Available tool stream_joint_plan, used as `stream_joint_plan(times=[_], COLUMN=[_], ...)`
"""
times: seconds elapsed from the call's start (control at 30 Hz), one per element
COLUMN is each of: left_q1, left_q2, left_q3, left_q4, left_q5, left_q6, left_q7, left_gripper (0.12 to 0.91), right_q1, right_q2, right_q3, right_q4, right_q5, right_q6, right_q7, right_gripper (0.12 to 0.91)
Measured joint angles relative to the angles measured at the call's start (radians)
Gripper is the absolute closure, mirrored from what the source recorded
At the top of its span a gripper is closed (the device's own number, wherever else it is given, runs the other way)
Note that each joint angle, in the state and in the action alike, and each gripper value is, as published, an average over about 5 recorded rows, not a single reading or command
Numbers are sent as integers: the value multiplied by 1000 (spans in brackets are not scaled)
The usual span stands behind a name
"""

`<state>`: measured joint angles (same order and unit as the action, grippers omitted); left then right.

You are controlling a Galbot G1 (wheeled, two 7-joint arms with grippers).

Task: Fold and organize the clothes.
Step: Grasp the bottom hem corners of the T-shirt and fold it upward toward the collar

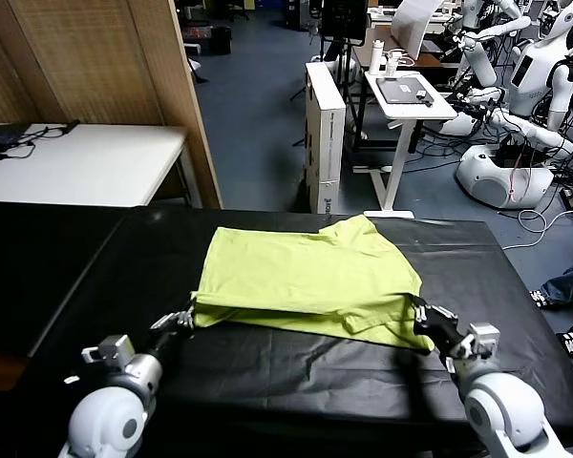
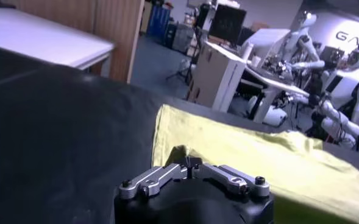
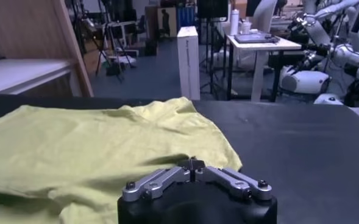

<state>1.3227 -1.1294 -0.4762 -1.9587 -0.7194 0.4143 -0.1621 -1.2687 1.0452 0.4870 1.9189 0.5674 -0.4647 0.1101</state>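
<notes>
Plainly, the lime yellow-green T-shirt (image 1: 310,281) lies in the middle of the black-covered table (image 1: 267,382), folded over on itself, its near edge lifted a little off the cloth at both corners. No print, label or writing can be made out on the fabric.

At the near left corner, the left gripper (image 1: 189,315) is pinched shut on the shirt's edge; the left wrist view shows its fingers drawn together with a small peak of green cloth (image 2: 182,152) caught at their tips. At the near right corner, the right gripper (image 1: 418,310) is likewise clamped on the shirt's edge, and the right wrist view shows its fingers (image 3: 194,163) closed together right at the cloth.

Beyond the table stands a tall white box (image 1: 325,134) on the blue floor; it bears dark marks low on its side, too small to read. Beside it is a white stand desk (image 1: 401,105). White humanoid robots (image 1: 525,86) stand at the far right, and letters on the wall behind them in the left wrist view begin with "G" but are cut off. A white table (image 1: 86,162) sits far left.
</notes>
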Motion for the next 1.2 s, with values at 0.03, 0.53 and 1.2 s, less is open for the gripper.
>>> stream_joint_plan(times=[0.03, 0.53, 1.2], left_q1=[-7, -41, 144], left_q2=[5, 42, -10], left_q3=[4, 14, -18], left_q4=[8, 44, -83], left_q5=[-1, -2, 56], left_q6=[-1, 9, 16], left_q7=[1, -8, -10], left_gripper=[884, 884, 126], right_q1=[1, -66, -326], right_q2=[0, -38, -85], right_q3=[0, 50, 171], right_q4=[-2, 78, 184], right_q5=[0, 22, 19], right_q6=[0, -86, -80], right_q7=[0, -26, -63], right_gripper=[886, 446, 118])
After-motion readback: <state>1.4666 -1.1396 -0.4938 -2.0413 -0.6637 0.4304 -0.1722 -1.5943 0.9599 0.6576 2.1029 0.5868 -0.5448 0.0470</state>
